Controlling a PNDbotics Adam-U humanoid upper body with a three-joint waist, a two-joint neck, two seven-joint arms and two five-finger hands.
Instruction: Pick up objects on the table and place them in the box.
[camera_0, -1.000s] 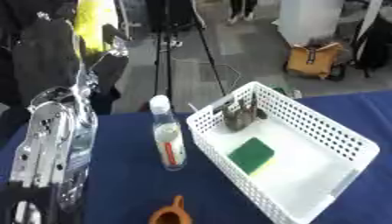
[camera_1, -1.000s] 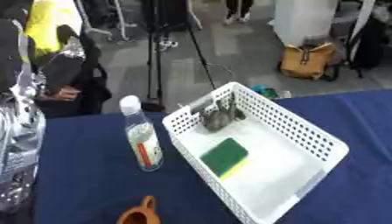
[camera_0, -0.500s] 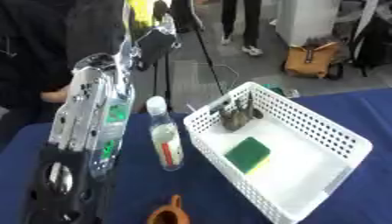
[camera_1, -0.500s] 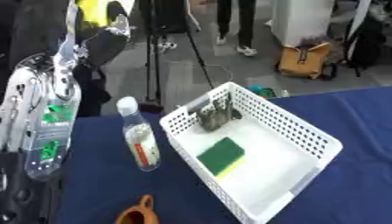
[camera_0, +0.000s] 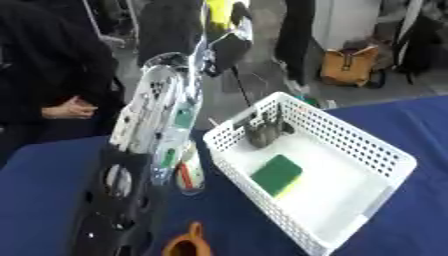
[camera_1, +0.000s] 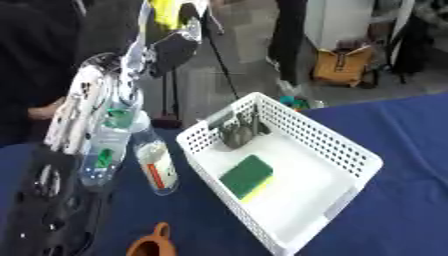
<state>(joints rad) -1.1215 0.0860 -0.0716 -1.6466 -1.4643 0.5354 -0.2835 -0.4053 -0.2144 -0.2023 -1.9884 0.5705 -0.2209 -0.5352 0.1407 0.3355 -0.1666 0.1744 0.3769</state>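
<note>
Moving rightward at left, left hand (camera_1: 171, 42) fingers unclear w/ arm above clear bottle (camera_1: 155, 165) on blue table (camera_1: 402, 130), left of white box (camera_1: 341, 150) w/ green sponge (camera_1: 246, 176).

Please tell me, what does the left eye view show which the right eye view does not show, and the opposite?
Only the left eye view shows a person's hand almost whole at the left. Only the right eye view shows the plastic bottle almost whole beside the left arm; in the left eye view the arm covers most of it. Both show the white basket on the blue table, holding a green sponge and a dark object, and a brown object at the near edge.
</note>
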